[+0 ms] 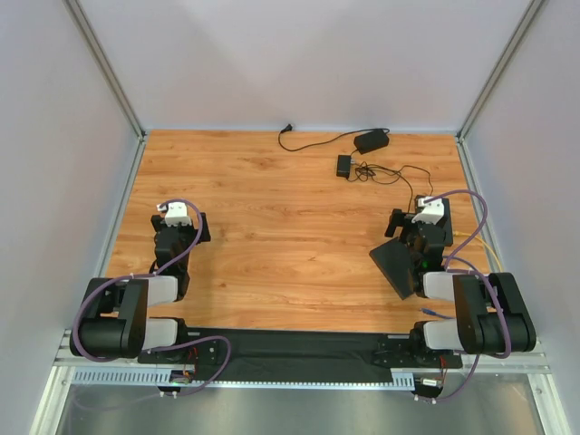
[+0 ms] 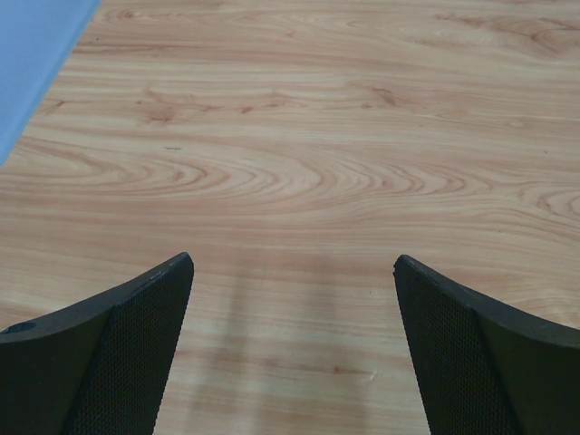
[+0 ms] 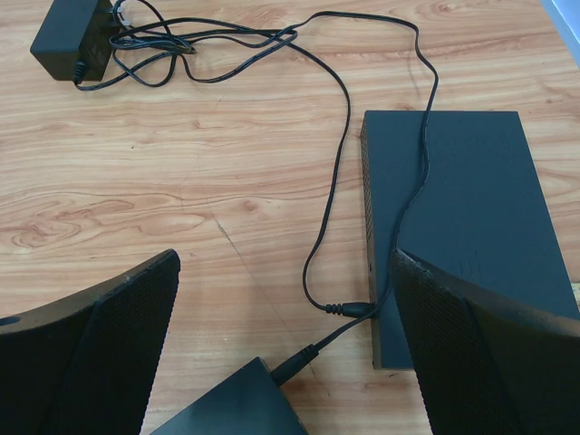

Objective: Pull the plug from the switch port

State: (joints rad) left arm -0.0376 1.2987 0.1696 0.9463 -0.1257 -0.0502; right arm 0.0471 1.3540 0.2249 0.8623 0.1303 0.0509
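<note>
Switch fills the right side of the right wrist view. Its long axis runs away from the camera and its socket edge faces left. The plug sits in that edge near the switch's near end and sticks straight out to the left, so its axis lies across the view. By my reading the pull must go leftward, away from the edge, not back toward the arm. The right gripper hangs above with jaws spread wide and nothing between them. The plug lies low and right of their midpoint, just beside the right finger, which covers the switch's near corner. A second cable crosses the switch's top and runs to a slab at the bottom edge — not the one to take. An adapter lies far off at the upper left.

From the top view I can pick out only part of the switch, as the right wrist seems to cover the rest. The slab shows too, just left of that arm. The left gripper is on the other side of the table, well apart from all this, so the right arm is plainly the nearer.

The left wrist view shows the left jaws just as wide — bare wood beneath them, nothing held.
</note>
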